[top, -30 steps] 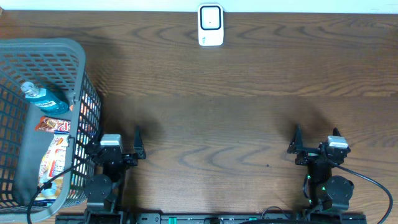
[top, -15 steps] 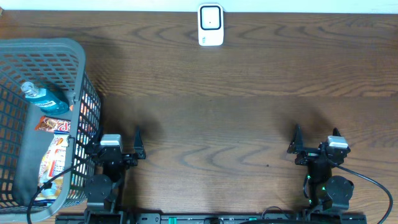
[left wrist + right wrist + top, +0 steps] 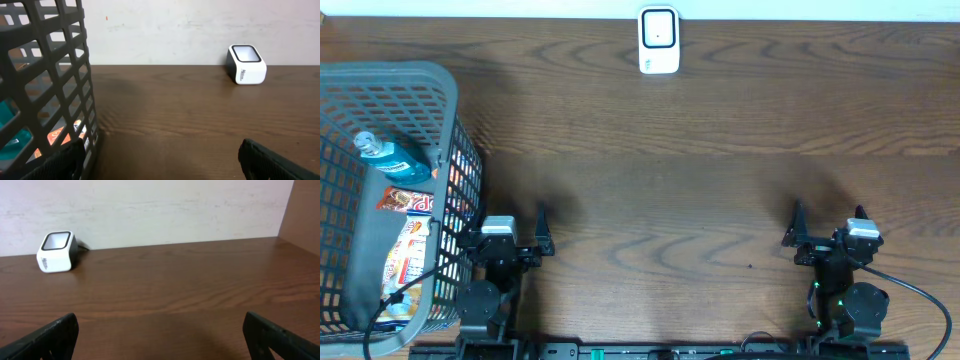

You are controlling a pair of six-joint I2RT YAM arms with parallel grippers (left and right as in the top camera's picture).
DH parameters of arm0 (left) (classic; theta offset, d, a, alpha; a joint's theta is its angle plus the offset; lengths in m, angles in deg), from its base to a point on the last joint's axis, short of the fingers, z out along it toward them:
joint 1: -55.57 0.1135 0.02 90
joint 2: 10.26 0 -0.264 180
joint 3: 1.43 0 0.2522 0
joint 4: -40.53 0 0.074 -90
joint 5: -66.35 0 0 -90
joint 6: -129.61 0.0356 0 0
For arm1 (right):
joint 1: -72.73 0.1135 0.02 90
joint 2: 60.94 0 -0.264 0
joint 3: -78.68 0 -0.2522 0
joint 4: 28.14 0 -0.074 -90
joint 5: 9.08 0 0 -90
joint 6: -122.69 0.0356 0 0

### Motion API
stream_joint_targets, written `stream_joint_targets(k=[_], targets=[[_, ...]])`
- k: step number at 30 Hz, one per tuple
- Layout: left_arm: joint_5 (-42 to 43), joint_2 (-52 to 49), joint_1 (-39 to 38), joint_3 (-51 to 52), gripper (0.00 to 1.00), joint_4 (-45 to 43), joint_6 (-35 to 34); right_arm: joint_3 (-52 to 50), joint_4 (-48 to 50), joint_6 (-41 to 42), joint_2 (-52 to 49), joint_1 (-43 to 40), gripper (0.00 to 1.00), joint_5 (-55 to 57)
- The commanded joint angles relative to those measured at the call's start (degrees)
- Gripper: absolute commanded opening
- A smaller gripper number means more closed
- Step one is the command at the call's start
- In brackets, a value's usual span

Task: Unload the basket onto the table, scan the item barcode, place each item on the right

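While both arms sit at the near edge of the wooden table (image 3: 680, 170), you have the left gripper (image 3: 498, 220) and the right gripper (image 3: 829, 218) spread wide, each holding nothing. In both wrist views only bare wood lies between the dark fingertips.

The items to scan are all inside the grey mesh basket (image 3: 445, 110), which stands immediately to the left of your left gripper. Its wall fills the left side of the left wrist view, so close to the outer finger (image 3: 57, 160) that you cannot tell whether they touch. A teal bottle (image 3: 398, 160) with a pale cap lies toward the far end of the basket. Bright snack packets (image 3: 405, 250) lie nearer, level with the left gripper; their print is too small to read, and they may be biscuit or crisp packs.

The white barcode scanner (image 3: 659, 40) stands well ahead of both grippers, at the table's far edge against the pale wall (image 3: 150, 205). It lies ahead and right of the left gripper, ahead and left of the right gripper.
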Motion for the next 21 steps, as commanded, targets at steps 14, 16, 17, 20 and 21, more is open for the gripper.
stream_joint_targets(k=[14, 16, 17, 20, 21], targets=[[-1.64, 0.13, 0.35, 1.01, 0.98, 2.25, 0.98, -0.09, -0.26, 0.72, 0.37, -0.31, 0.99, -0.15], [-0.13, 0.13, 0.28, 1.01, 0.98, 2.14, 0.02, -0.09, -0.26, 0.72, 0.37, -0.31, 0.99, -0.15], [1.77, 0.13, 0.28, 0.98, 0.98, 1.99, -1.51, -0.09, -0.26, 0.72, 0.37, -0.31, 0.99, -0.15], [8.72, 0.13, 0.28, 0.92, 0.98, 1.4, -2.08, -0.09, -0.26, 0.72, 0.37, -0.31, 0.99, -0.15], [11.15, 0.13, 0.28, 0.83, 0.98, 1.29, -2.1, -0.09, -0.26, 0.7, 0.37, -0.31, 0.99, -0.15]])
